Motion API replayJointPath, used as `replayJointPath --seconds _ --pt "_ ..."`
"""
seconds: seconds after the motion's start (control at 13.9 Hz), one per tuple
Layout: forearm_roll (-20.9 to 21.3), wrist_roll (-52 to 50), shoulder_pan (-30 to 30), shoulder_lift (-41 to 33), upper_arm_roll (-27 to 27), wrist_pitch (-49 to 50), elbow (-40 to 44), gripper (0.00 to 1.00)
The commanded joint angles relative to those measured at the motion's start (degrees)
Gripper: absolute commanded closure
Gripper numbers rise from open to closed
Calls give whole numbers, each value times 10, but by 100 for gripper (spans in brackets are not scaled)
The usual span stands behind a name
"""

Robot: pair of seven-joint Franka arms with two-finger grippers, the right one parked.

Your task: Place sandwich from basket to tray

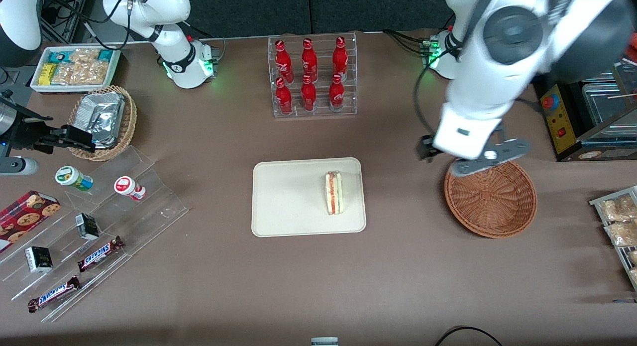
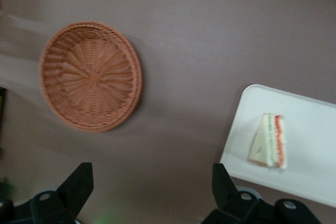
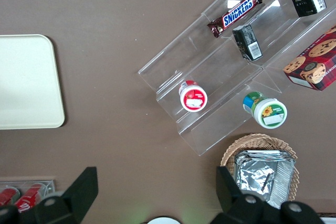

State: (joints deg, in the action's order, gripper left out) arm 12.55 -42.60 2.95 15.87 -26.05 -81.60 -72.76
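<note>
The sandwich [image 1: 334, 192] lies on the cream-white tray [image 1: 288, 206], on the tray's part nearest the basket. The reddish-brown wicker basket [image 1: 490, 199] holds nothing and stands beside the tray toward the working arm's end. My left gripper [image 1: 470, 157] hangs above the basket's rim that is farther from the front camera. It is open and holds nothing. In the left wrist view the gripper [image 2: 151, 182] has its fingers wide apart over bare table, between the basket [image 2: 90, 75] and the tray [image 2: 315, 177] with the sandwich [image 2: 269, 148].
A clear rack of red bottles [image 1: 312, 77] stands farther back than the tray. A tan basket with foil packs [image 1: 102, 119], a white snack box [image 1: 74, 67] and a clear stepped stand [image 1: 94, 226] lie toward the parked arm's end. A rack of snack packs [image 1: 619, 226] is at the working arm's end.
</note>
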Motion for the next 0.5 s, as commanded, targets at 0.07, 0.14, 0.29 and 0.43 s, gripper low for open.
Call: replayJointPath --seconds 0.07,0.14,0.29,0.43 --pt "-30 123 -23 -51 35 72 -5 0" --pt "-37 156 -11 -75 74 76 -11 0" --pt "-77 233 -4 -104 129 98 -12 0" --pt "-110 291 -4 -131 176 112 -17 0"
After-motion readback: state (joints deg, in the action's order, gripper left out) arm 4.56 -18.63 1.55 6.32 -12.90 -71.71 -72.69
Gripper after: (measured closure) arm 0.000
